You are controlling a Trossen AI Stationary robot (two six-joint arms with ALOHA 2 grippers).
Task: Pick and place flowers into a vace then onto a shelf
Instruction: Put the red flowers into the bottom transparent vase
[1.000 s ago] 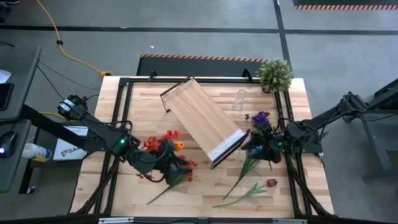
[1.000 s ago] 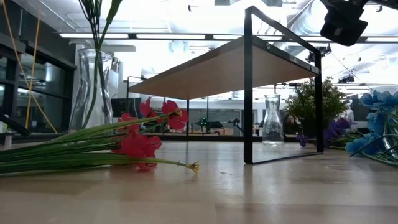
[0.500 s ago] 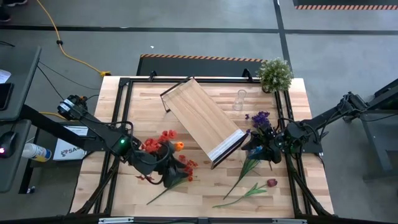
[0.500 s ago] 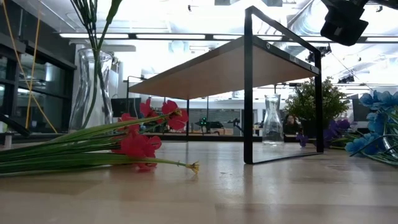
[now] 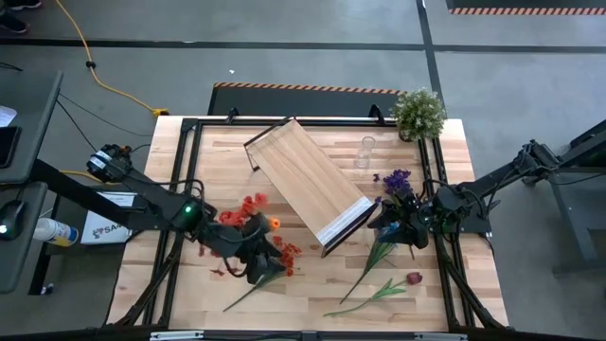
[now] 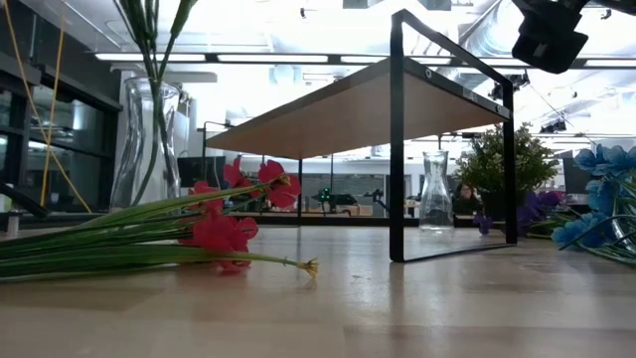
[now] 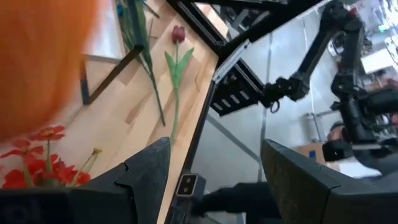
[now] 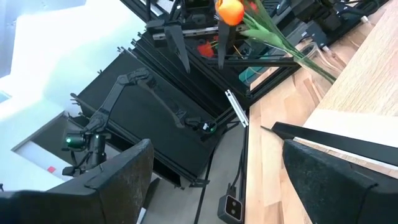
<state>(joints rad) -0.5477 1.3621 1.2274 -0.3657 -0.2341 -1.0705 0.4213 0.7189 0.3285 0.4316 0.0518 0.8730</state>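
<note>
A tall glass vase [image 6: 144, 139] stands on the table with green stems in it. Red and orange flowers [image 5: 254, 206] show beside my left gripper [image 5: 263, 267], which is open [image 7: 214, 149] with nothing between its fingers. More red flowers [image 6: 224, 234] lie flat on the table in front of the vase. The shelf [image 5: 308, 185] stands on its black frame at the table's middle. My right gripper [image 5: 383, 224] waits open [image 8: 217, 186] over blue and purple flowers [image 5: 396, 182]. A dark red flower [image 5: 414, 278] lies near the front edge.
A small clear carafe [image 5: 365, 152] stands behind the shelf. A bushy potted plant [image 5: 418, 112] is at the far right corner. Loose stems [image 5: 374, 260] lie at the front right. A black frame [image 5: 180, 189] runs round the table top.
My left gripper has turned at the wrist while staying over the same spot near the red flowers. The red blooms beside it have shifted slightly toward the table's left edge. My right arm has kept still.
</note>
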